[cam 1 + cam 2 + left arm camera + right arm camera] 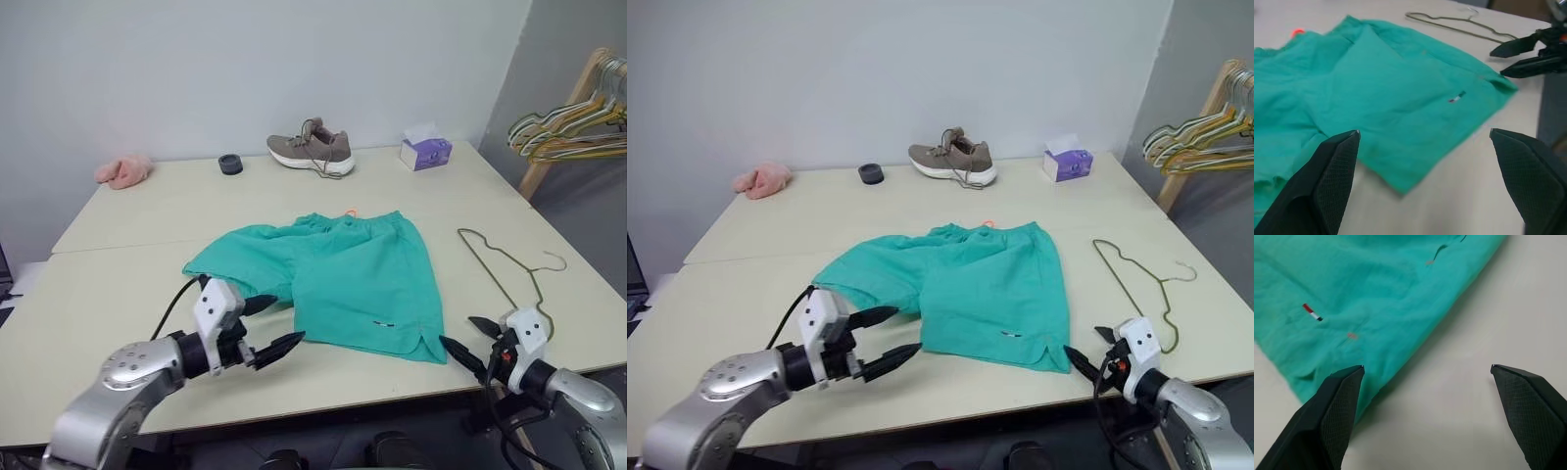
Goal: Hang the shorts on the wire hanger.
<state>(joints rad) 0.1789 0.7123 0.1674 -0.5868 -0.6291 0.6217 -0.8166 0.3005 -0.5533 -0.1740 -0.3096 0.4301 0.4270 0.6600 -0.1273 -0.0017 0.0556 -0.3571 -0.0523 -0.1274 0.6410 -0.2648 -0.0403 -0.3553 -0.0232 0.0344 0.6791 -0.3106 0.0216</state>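
2 claws, both empty, nothing hung yet.
Desk [147, 225]: pale top carrying everything.
Shorts [333, 279]: teal, flat mid-desk, waistband toward the far side, hems toward the robot, small tag near the right hem.
Wire hanger [505, 269]: thin olive wire, flat on the desk just right of the shorts, apart from them, hook pointing right.
Left claw [274, 325]: wide open, holding nothing, tips at the near-left hem.
Right claw [470, 343]: wide open, holding nothing, by the near-right hem corner, close to the hanger's near end.
Risk 1: flat thin wire may slip from the fingertips, since little stands above the desk to pinch.
Risk 2: 1 fabric layer pinched alone would let the shorts bunch and slide off.
Bystanders: shoe [312, 149], tissue box [425, 152].
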